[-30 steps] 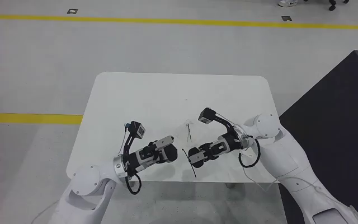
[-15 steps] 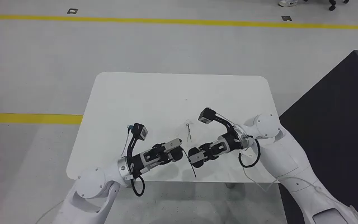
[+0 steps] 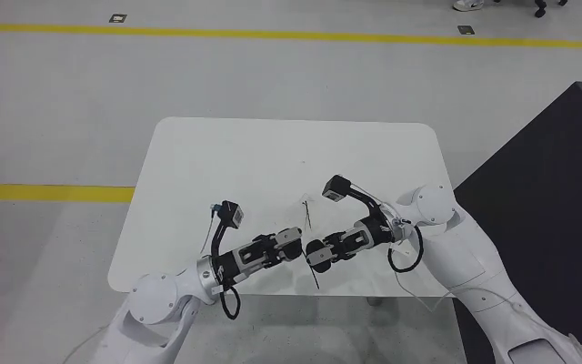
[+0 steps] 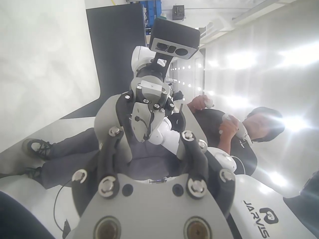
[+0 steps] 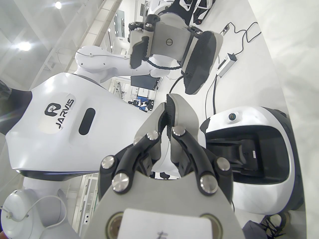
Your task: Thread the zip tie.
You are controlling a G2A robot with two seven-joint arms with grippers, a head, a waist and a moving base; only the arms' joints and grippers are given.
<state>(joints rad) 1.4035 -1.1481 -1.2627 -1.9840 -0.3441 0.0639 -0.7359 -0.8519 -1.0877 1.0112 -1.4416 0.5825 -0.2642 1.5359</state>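
The tie (image 3: pixel 315 277), a thin, dark, flexible strap, is pinched in the right gripper (image 3: pixel 312 255) above the table's (image 3: pixel 273 155) near edge, with one end hanging loose. That end may bend aside or slip out if the left gripper (image 3: pixel 295 241), spread wide just beside it, closes off-line. Ribbed black pads (image 5: pixel 199 63) line its metal fingers. The table is smooth, white and round-cornered.

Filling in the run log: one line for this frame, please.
task: thread zip tie | right pincer: shut on zip tie, over table | left pincer: open, facing it closely | zip tie: straight, not yet looped
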